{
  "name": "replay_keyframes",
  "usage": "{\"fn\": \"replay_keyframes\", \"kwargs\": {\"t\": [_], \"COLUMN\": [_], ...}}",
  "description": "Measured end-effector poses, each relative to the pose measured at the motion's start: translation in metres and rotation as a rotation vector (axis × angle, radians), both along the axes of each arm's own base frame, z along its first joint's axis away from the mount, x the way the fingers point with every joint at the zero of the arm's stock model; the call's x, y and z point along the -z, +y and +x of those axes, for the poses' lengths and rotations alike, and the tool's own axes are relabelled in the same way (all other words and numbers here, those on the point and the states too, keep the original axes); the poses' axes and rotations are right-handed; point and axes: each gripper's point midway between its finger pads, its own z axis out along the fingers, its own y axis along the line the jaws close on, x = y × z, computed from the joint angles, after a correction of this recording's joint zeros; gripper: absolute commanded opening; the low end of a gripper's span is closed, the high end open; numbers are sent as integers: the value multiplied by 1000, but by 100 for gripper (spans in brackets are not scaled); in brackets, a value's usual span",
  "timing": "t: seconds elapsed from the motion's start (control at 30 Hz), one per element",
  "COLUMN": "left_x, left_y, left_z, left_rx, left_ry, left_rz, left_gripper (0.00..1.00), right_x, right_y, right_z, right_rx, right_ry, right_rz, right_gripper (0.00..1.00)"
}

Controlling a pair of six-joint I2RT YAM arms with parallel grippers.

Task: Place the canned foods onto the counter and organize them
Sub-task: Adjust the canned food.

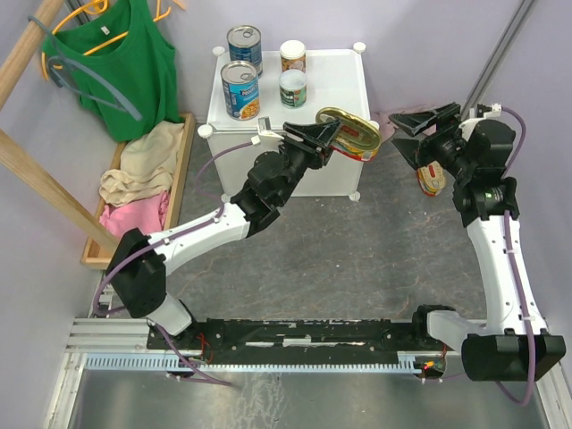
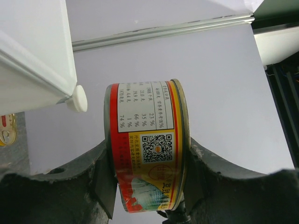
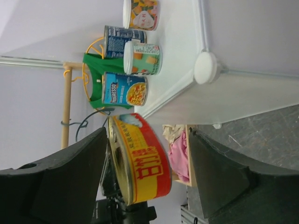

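- Currently the left pincer is clamped on one oval tin, its fingers pressing the tin's two flat faces.
- That oval tin is held in the air and tilted. Its gold lid faces up and toward the far edge of the table, and the red label band faces the near edge.
- It sits just beside the corner knob at the near right top corner of the counter, apart from the knob in the left wrist view.
- The counter stands at the middle of the table's far edge.
- On its top stand four cans: the rear tall can and front tall can on the left side, and the rear small can and front small can beside them, all upright.
- The right pincer is spread wide and holds nothing. It points at the held tin from the right and sits near it, but I cannot tell whether they touch.
- The second oval tin lies on the table toward the far right corner, partly hidden under the right arm.
- A wooden tray of clothes lies along the left edge, with a green top on a hanger above it.
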Motion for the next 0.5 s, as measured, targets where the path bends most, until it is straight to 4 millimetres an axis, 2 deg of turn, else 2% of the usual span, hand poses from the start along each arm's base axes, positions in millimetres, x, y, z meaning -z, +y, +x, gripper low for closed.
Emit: {"fn": "replay_keyframes", "kwargs": {"t": [0.27, 0.5], "left_x": [6, 7], "left_y": [-5, -7], "left_z": [8, 11], "left_rx": [-15, -21], "left_ry": [16, 20], "left_rz": [13, 14], "left_gripper": [3, 3], "right_x": [-15, 4], "right_y": [10, 16], "right_z": [-31, -37], "right_rx": [-63, -89], "right_ry": [-65, -26], "right_rz": [44, 59], "right_gripper": [79, 80]}}
